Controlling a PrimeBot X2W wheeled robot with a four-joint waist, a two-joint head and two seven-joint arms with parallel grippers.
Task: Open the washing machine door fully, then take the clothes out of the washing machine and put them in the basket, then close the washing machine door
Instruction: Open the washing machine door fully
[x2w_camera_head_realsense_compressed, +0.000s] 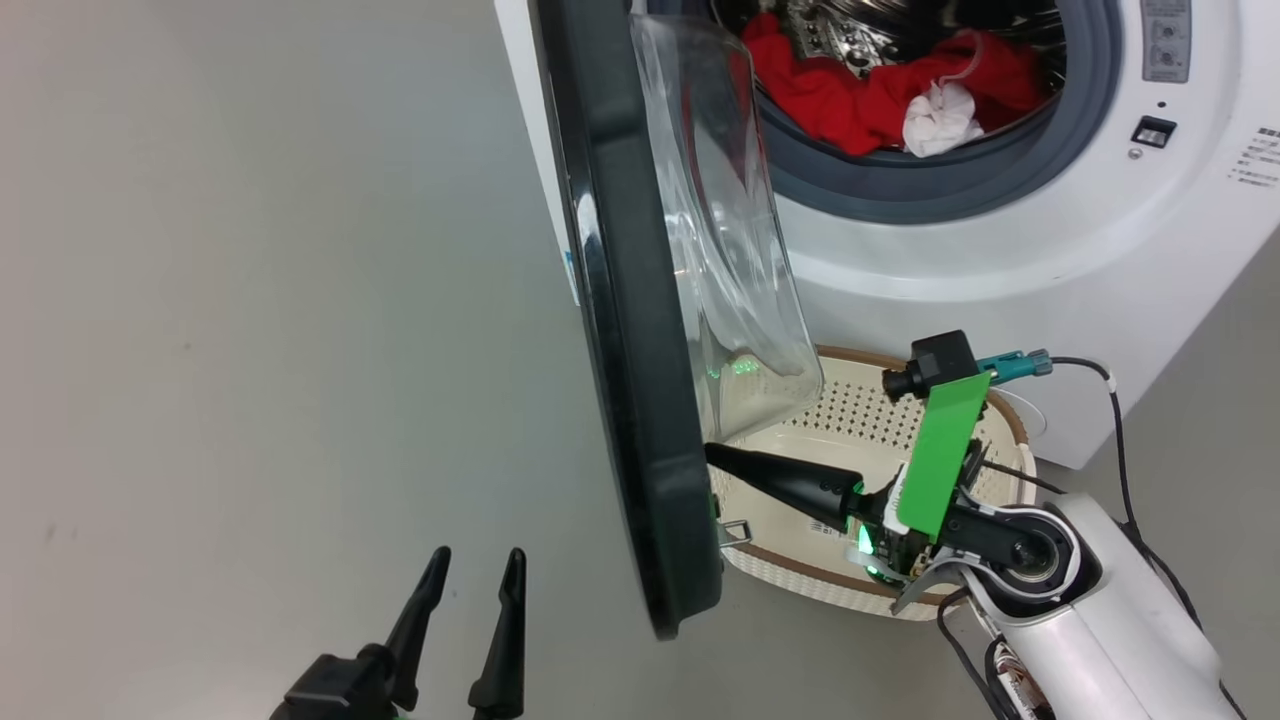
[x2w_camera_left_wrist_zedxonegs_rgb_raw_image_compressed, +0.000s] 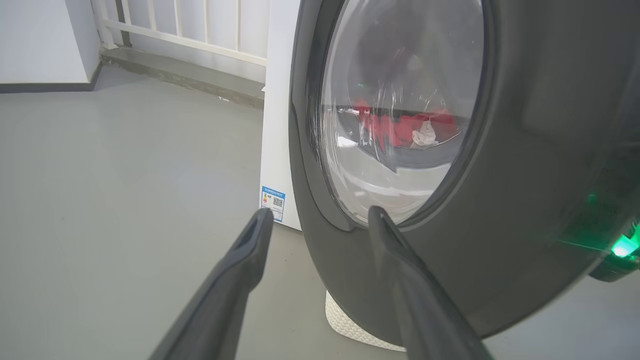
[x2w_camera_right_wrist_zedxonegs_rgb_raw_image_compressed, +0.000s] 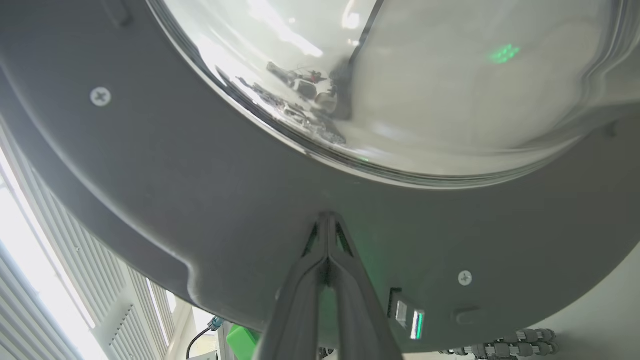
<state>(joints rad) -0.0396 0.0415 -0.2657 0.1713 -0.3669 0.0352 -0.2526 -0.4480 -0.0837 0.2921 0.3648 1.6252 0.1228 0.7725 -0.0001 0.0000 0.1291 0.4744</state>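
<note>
The washing machine door stands swung out edge-on from the washing machine, its black rim toward me and its glass bowl facing the port. Red clothes with a small white cloth lie in the drum. The basket sits on the floor below the port, partly behind the door. My right gripper is shut, its tips pressed against the door's inner rim. My left gripper hangs open and empty at the lower left, outside the door.
Grey floor stretches to the left of the door. A white railing and wall stand beyond the machine's side in the left wrist view. My right arm's cable trails past the basket.
</note>
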